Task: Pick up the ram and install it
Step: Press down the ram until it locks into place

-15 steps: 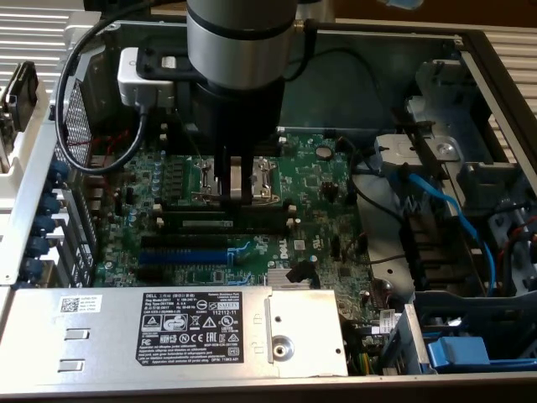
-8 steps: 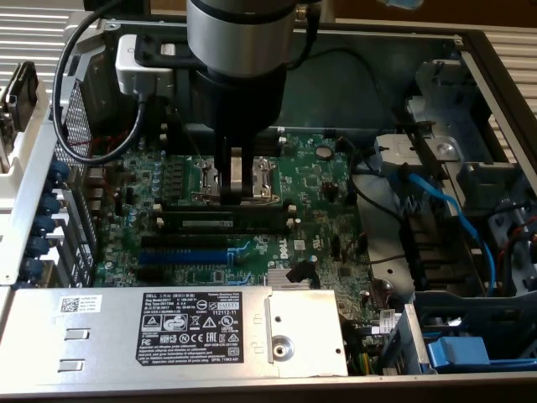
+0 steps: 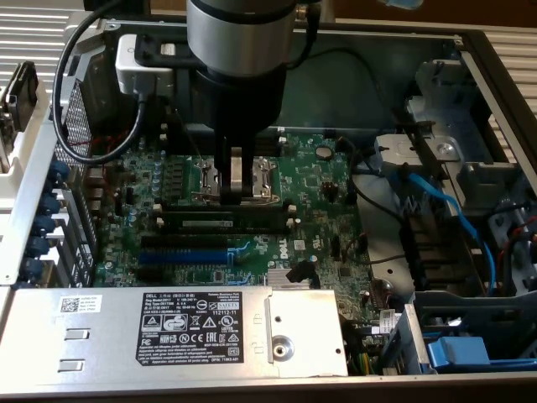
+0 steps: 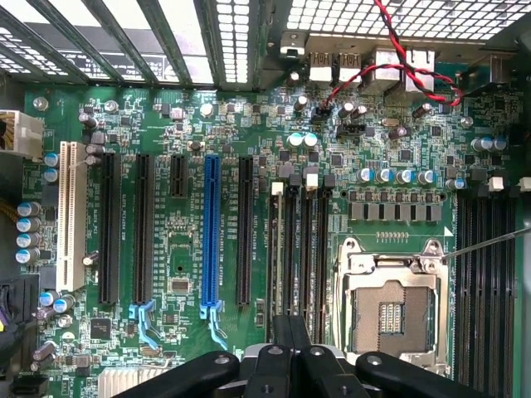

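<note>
Ram (image 3: pixel 225 223), a long dark stick with a pale label, sits upright in one of the black memory slots (image 3: pixel 226 211) directly under the end effector (image 3: pixel 236 195). The end effector points straight down with its two fingers pressed together, narrow, gripping nothing; its tips are just above the stick's top edge, and whether they touch it cannot be told.

Everything lies inside an open computer case (image 3: pixel 495 50). In the exterior view, on the left of the end effector, the case holds a row of blue clips (image 3: pixel 57 206) along its wall. Below and left of the end effector a blue expansion slot (image 3: pixel 183 254) lies on the green motherboard (image 3: pixel 319 168). A silver power supply (image 3: pixel 168 327) with a black label fills the case's near edge. Just behind the fingers is the metal processor socket (image 3: pixel 264 176). Well to the right, a metal bay holds a blue cable (image 3: pixel 457 214).

In the wrist view the closed end effector (image 4: pixel 290 332) hangs over four parallel memory slots (image 4: pixel 297 249), between a blue slot (image 4: pixel 211 228) and the empty socket (image 4: pixel 392 311).
</note>
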Tool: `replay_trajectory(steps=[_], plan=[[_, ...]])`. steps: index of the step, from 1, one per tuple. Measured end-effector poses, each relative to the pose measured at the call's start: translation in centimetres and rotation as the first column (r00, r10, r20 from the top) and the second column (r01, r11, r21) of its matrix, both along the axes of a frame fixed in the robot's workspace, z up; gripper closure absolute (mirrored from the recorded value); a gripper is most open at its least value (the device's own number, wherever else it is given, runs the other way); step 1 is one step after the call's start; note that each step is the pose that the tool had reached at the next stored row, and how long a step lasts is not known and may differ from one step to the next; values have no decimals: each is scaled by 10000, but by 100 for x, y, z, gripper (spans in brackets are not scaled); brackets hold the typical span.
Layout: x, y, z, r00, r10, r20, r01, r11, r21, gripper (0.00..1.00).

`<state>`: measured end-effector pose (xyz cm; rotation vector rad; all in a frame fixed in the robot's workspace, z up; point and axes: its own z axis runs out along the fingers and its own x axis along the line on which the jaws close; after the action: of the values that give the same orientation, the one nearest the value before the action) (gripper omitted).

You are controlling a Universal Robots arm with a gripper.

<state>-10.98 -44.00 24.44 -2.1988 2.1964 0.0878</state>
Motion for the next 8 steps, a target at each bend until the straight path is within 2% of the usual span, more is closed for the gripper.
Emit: replay_trajectory(steps=[3,6,8], plan=[[0,-1,2,9999,-129,-2,129,9999,10,90],[0,-1,0,9987,-503,-2,503,9987,64,90],[1,0,0,9970,-778,-3,778,9969,78,90]])
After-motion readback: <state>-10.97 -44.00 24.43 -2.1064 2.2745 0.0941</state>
